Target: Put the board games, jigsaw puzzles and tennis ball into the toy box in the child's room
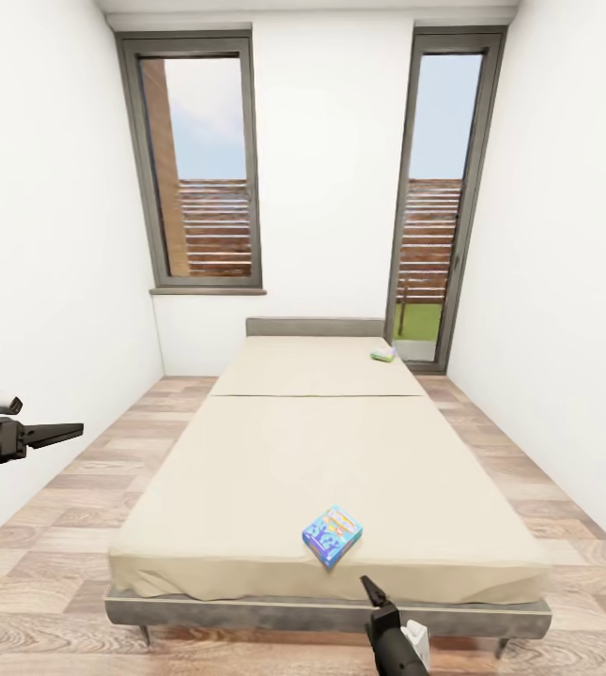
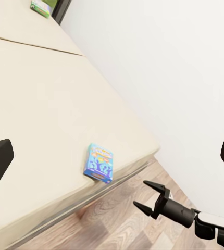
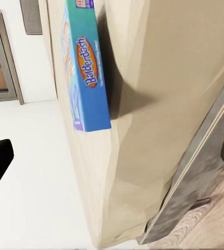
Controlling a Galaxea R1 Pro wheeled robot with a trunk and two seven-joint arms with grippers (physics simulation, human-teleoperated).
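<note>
My right tool [image 1: 369,587], fingers apart and empty, points up at the foot of the bed [image 1: 246,469], just short of the near board game [image 1: 332,535]. That box lies flat near the mattress edge; a low, shallow approach could nudge it further in or snag the sheet. The second board game [image 1: 383,354] rests far off near the headboard. My left tool [image 1: 58,432] is held out level, well aside; its fingers are apart.

Beige bed [image 1: 321,451] carries two board games [image 1: 332,535], well apart
</note>
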